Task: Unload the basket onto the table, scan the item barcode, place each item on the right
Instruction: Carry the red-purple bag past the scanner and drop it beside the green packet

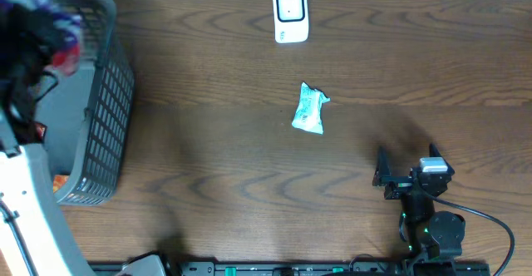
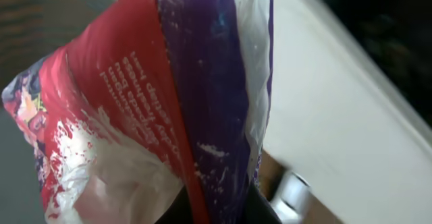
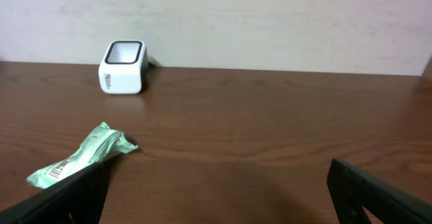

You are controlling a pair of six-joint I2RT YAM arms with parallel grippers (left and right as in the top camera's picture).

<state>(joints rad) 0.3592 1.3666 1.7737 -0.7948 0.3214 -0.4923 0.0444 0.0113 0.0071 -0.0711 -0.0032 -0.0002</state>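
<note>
Dark wooden table (image 1: 208, 184), plain pale wall (image 3: 270, 21)

The left arm (image 1: 25, 201) rises at the far left side, and the left tool (image 1: 37, 27), blurred overhead, has its jaws pinched on a red and purple packet (image 2: 135, 102). The right tool (image 1: 381, 170) sits low, pointing forward, jaws spread wide.

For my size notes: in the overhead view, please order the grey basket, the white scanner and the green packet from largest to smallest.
1. grey basket, clearly largest.
2-3. white scanner and green packet look about alike; I cannot rank them.
</note>
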